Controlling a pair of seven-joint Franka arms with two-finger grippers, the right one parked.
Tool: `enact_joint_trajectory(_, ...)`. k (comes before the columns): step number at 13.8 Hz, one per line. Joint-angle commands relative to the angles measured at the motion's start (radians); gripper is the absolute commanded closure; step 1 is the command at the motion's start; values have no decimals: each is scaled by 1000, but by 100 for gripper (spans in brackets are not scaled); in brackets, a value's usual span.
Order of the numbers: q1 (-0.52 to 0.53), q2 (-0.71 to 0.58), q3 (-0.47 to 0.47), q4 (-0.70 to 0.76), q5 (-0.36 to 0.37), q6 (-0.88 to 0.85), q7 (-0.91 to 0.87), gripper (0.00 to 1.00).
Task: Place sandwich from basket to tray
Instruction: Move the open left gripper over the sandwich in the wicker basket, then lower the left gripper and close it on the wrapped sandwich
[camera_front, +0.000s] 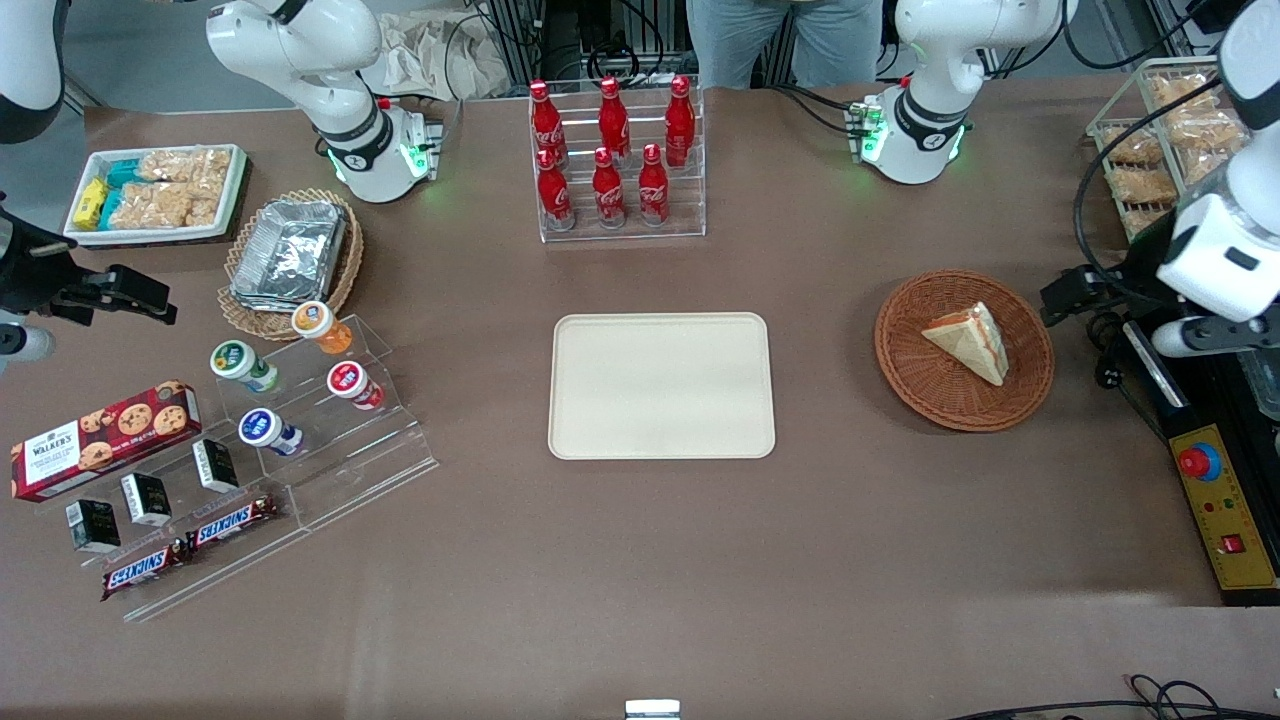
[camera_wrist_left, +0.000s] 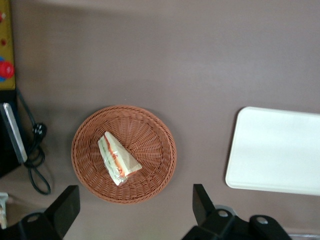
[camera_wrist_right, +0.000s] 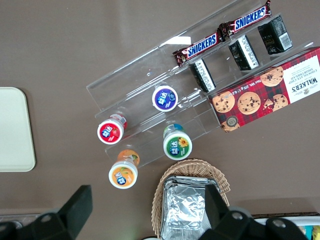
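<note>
The sandwich (camera_front: 968, 342), a pale bread wedge with red filling on its cut edge, lies in the round reddish-brown wicker basket (camera_front: 900, 370) toward the working arm's end of the table. The cream tray (camera_front: 660, 385) sits bare at mid-table, beside the basket. My left gripper (camera_front: 1070, 295) hovers above the table beside the basket's rim, on the side away from the tray. In the left wrist view the gripper (camera_wrist_left: 132, 212) is open wide with nothing between its black fingers (camera_wrist_left: 202, 202). That view also takes in the sandwich (camera_wrist_left: 118, 159), the basket (camera_wrist_left: 155, 125) and the tray (camera_wrist_left: 275, 150).
A yellow control box with a red button (camera_front: 1222, 510) and black cables (camera_wrist_left: 35, 160) lie beside the basket at the table's end. A clear rack of red cola bottles (camera_front: 615, 160) stands farther from the camera than the tray. Snack stands (camera_front: 300, 400) fill the parked arm's end.
</note>
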Motion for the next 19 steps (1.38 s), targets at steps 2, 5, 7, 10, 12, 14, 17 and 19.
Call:
enact_joint_trajectory(2, 5, -100, 13, -85, -9, -30, -223, 0)
enact_joint_trajectory(5, 7, -284, 57, -304, -3, 6, -267, 0)
enact_joint_trajectory(7, 7, -417, 82, -473, 5, 72, -285, 0)
enact_joint_trajectory(10, 28, -461, 51, -560, 42, 106, -461, 0)
enact_joint_trajectory(12, 28, -456, 34, -622, 63, 173, -485, 0)
enact_joint_trajectory(14, 30, -401, 34, -658, 63, 226, -500, 0)
enact_joint_trajectory(17, 30, -349, 33, -734, 65, 370, -555, 0)
enact_joint_trajectory(19, 28, -321, 33, -797, 72, 465, -568, 0)
